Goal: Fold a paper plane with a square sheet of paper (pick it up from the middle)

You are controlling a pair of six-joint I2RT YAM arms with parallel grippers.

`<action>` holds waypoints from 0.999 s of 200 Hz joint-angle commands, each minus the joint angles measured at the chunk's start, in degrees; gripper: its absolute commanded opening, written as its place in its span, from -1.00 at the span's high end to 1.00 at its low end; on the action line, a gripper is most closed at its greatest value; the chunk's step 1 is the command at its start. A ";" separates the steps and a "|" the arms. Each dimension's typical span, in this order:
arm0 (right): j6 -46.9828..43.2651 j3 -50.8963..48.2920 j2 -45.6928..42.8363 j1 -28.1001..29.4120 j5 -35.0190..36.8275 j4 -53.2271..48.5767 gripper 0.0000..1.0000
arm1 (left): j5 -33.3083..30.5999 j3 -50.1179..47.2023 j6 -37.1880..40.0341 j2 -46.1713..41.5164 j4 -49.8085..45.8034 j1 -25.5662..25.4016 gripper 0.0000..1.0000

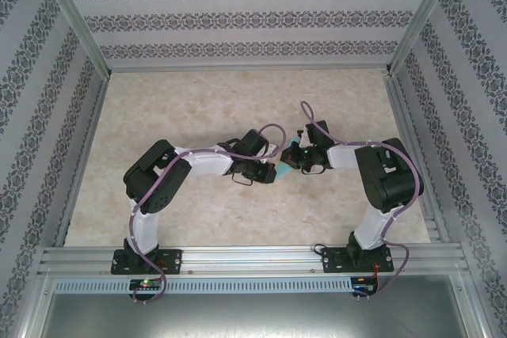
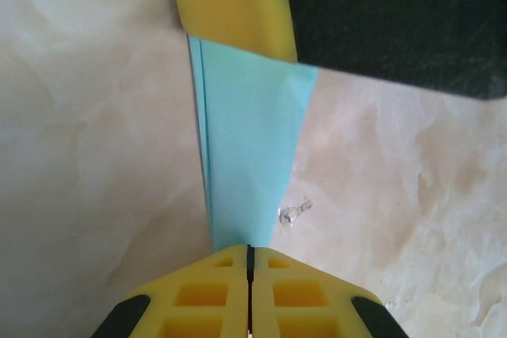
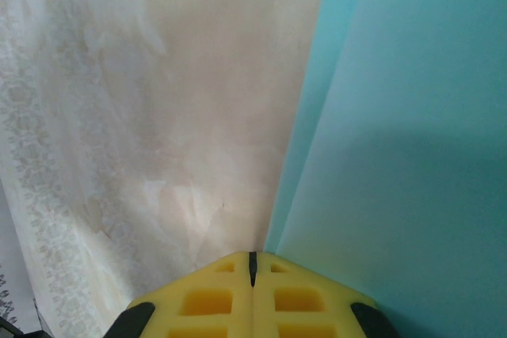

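Observation:
The turquoise paper [image 2: 249, 148] is folded into a narrow tapering dart with layered creased edges and lies on the table between both grippers. My left gripper [image 2: 249, 252] is shut on its narrow end. At the wide far end, a yellow finger [image 2: 234, 5] of the right gripper overlaps the paper. In the right wrist view the paper [image 3: 404, 116] fills the right side as stacked layers, and my right gripper [image 3: 253, 257] is shut on its edge. From above, the left gripper [image 1: 273, 170] and right gripper [image 1: 299, 154] meet at mid-table around the paper [image 1: 282, 172].
The marbled beige table [image 1: 198, 108] is walled by patterned panels on three sides, with metal posts at the back corners. An aluminium rail [image 1: 253, 259] runs along the near edge. A small clear speck [image 2: 295, 212] lies on the table beside the paper.

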 commanded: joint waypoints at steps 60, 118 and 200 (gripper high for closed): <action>-2.24 -3.53 4.00 -2.24 11.20 -9.47 1.00 | 4.40 -7.65 -1.84 -1.81 -4.69 -1.99 0.83; -2.25 -3.99 3.39 -2.24 10.76 -9.05 1.00 | 7.65 -8.19 -2.35 -6.32 -3.46 -1.92 0.83; -1.43 -4.68 2.20 -1.37 8.75 -6.90 1.00 | 5.58 -3.52 -5.72 -8.22 2.78 2.82 0.84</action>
